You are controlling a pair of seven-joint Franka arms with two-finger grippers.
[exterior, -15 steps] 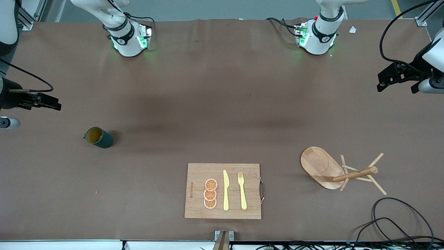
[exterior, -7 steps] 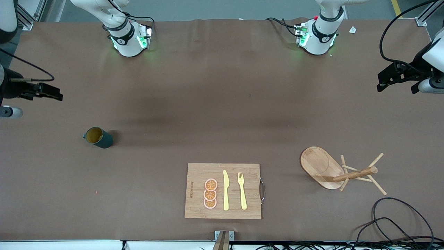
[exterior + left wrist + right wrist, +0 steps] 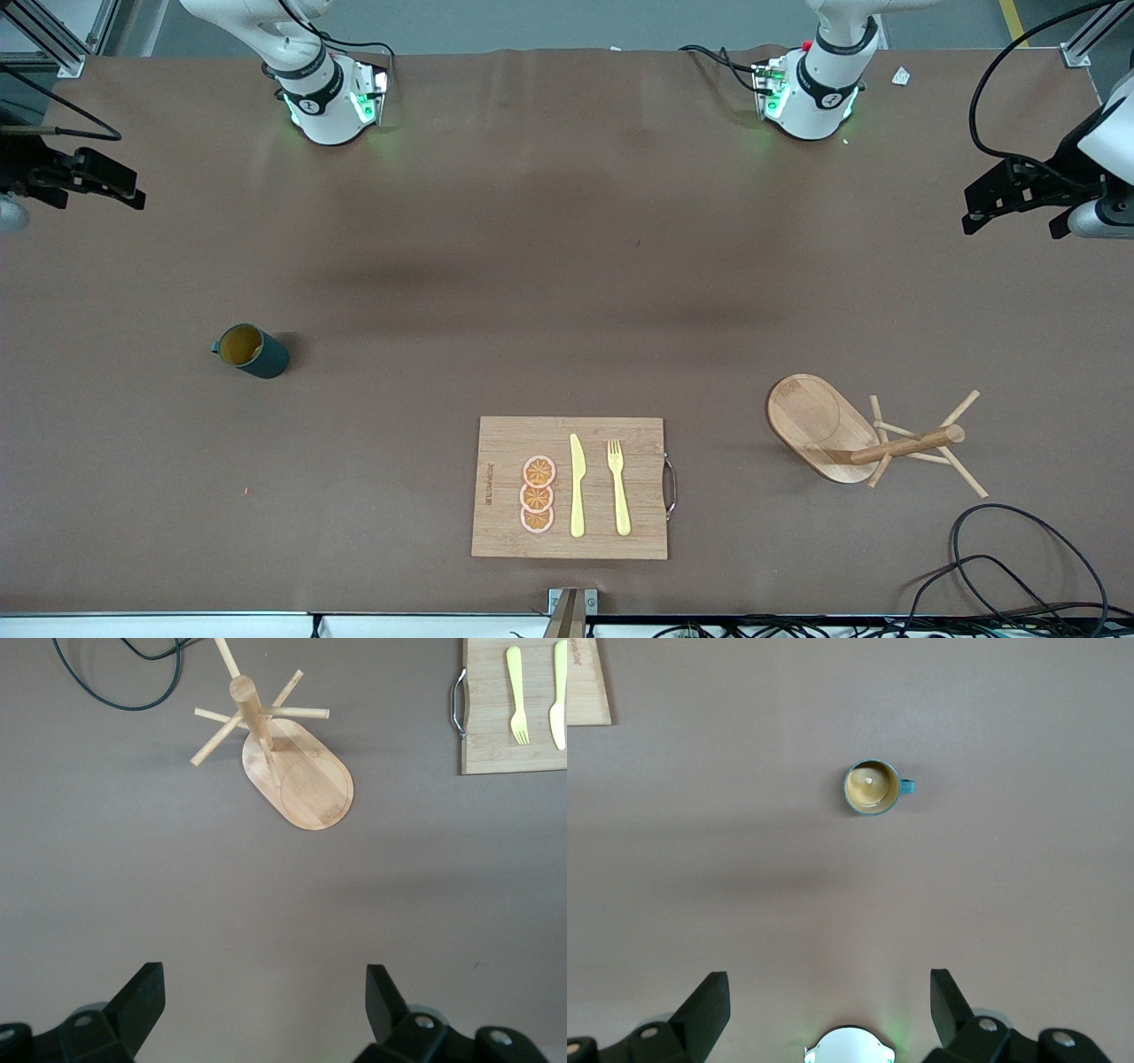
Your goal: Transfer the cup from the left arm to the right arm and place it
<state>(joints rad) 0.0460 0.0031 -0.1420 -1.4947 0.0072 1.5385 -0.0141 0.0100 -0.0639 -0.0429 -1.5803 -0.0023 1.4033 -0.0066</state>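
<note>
The cup (image 3: 251,351), a dark teal mug with a mustard-yellow inside, stands upright on the brown table toward the right arm's end; nothing touches it. The right wrist view shows the cup (image 3: 873,788) from above, with its small handle. My right gripper (image 3: 135,197) is open and empty, up in the air at the table's edge at the right arm's end, well apart from the cup. Its fingers (image 3: 709,1001) stand wide apart. My left gripper (image 3: 974,211) is open and empty, and waits in the air at the left arm's end; its fingers (image 3: 146,992) are spread.
A wooden cutting board (image 3: 496,487) with orange slices, a yellow knife and a yellow fork lies near the front camera. A wooden peg rack (image 3: 886,439) stands toward the left arm's end, also in the left wrist view (image 3: 292,771). Black cables (image 3: 1010,549) lie nearby.
My right gripper has moved away from the cup, toward the robots' side of the table. The cup and the left arm have not moved.
</note>
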